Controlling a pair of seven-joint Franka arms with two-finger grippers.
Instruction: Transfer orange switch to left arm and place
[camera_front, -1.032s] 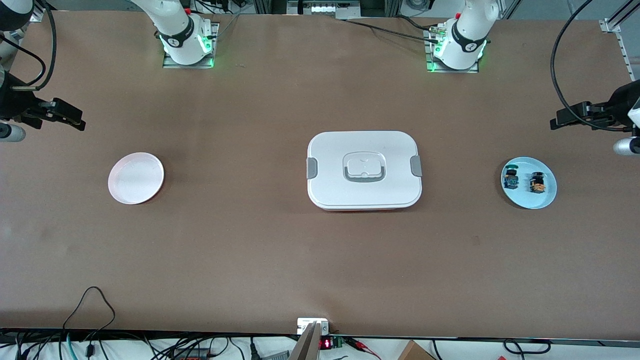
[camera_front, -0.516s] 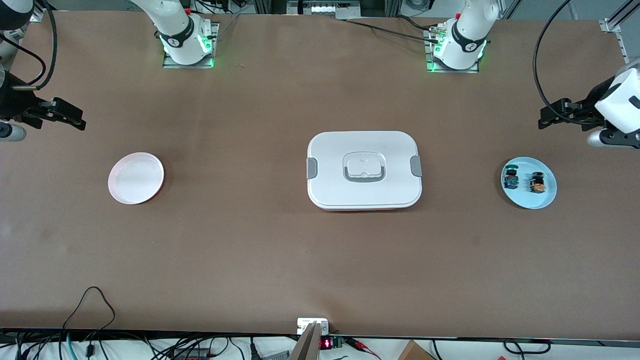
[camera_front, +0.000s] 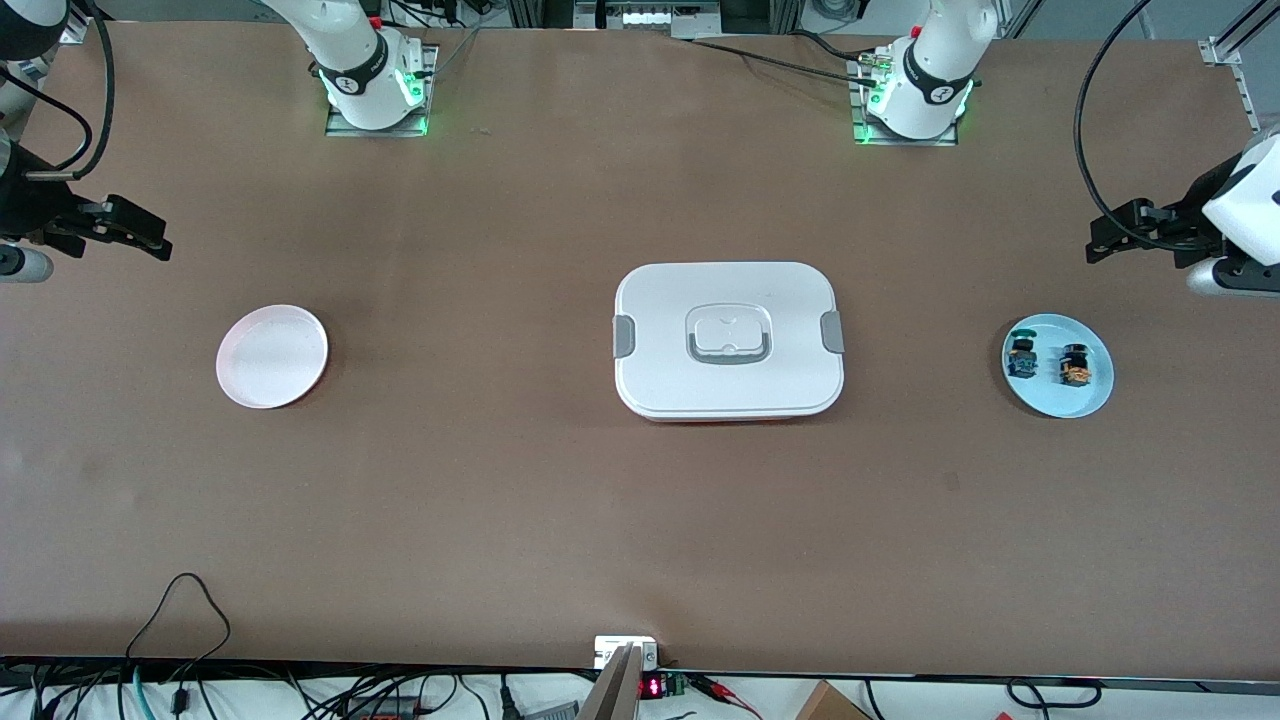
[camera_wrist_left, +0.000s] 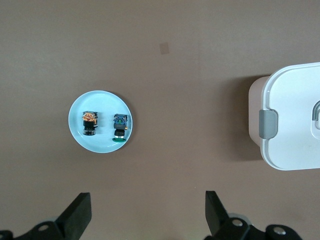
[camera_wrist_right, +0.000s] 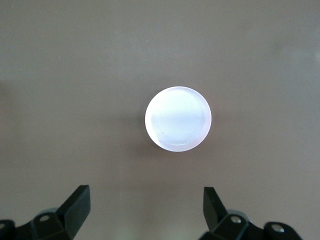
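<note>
The orange switch (camera_front: 1075, 366) lies on a light blue plate (camera_front: 1088, 396) at the left arm's end of the table, beside a green-capped blue switch (camera_front: 1021, 357). The white box (camera_front: 728, 340) stands in the middle of the table. My left gripper (camera_front: 1100, 244) is open and empty, up in the air near the blue plate. In the left wrist view, the orange switch (camera_wrist_left: 89, 123) is apart from the gripper (camera_wrist_left: 148, 206). My right gripper (camera_front: 152, 240) is open and empty, in the air near the pink plate (camera_front: 272, 356).
The right wrist view shows the bare pink plate (camera_wrist_right: 178, 119) and the open right gripper (camera_wrist_right: 145, 201). The left wrist view shows the blue plate (camera_wrist_left: 102, 102), the green switch (camera_wrist_left: 120, 128) and the box's end (camera_wrist_left: 295, 120). Cables hang at the table's front edge.
The left arm's wrist has swung and turned, and its gripper now sits slightly nearer the table's middle than a second ago. The right arm has not moved.
</note>
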